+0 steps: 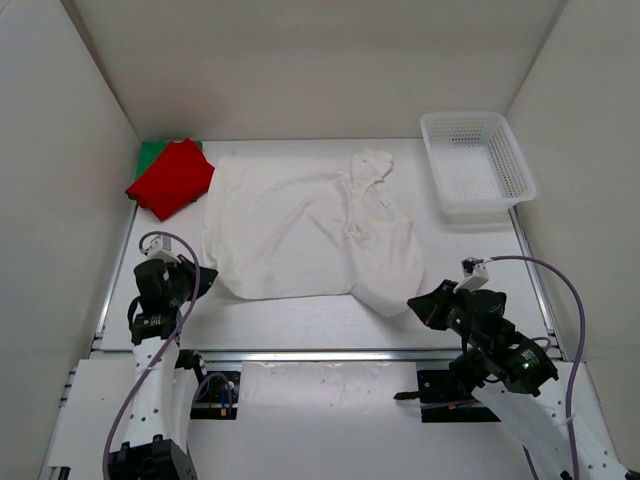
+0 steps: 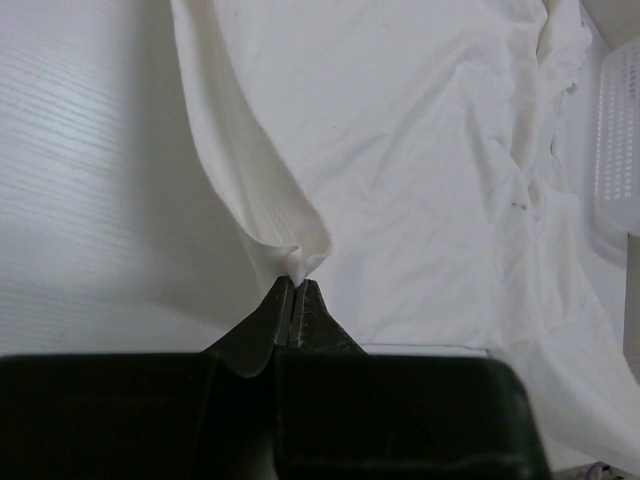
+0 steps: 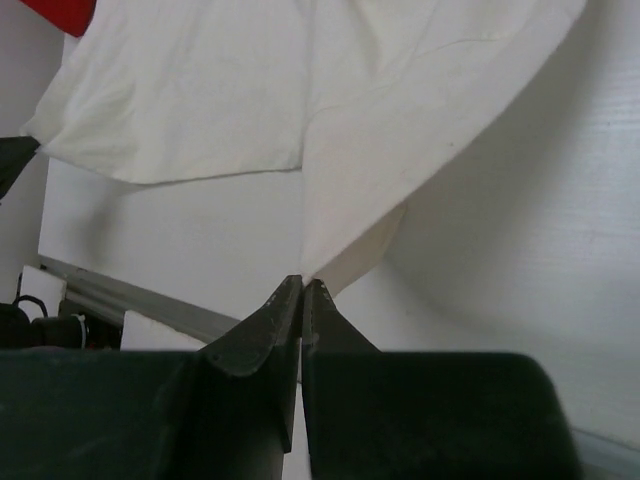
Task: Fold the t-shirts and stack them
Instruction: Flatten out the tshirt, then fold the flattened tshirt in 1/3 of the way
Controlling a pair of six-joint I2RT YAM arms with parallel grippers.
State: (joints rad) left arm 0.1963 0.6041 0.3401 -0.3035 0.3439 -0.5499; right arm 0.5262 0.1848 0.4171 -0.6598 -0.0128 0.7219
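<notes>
Off-white t-shirt [image 1: 300, 225] lies spread on the table [image 1: 330, 322], stretching away from both arms. Left gripper [image 2: 297, 285] pinches its near-left edge; right gripper [image 3: 303, 283] pinches its near-right corner, both clamped on cloth.

Your left gripper [image 2: 297, 298] sits at the bottom centre, its dark jaws pressed together on a pinch of the off-white shirt [image 2: 420, 150]. From that pinch you see the cloth's edge rise as a rolled, lifted fold running up and to the left, as far as the top of the picture. To the right of the fold the shirt spreads wide and mostly flat, with crumpled wrinkles toward the upper right and more cloth trailing to the lower right corner. Left of the fold you have bare white bench [image 2: 90, 180]. At the right edge, a white mesh basket [image 2: 622, 140] stands just beside the shirt.
</notes>
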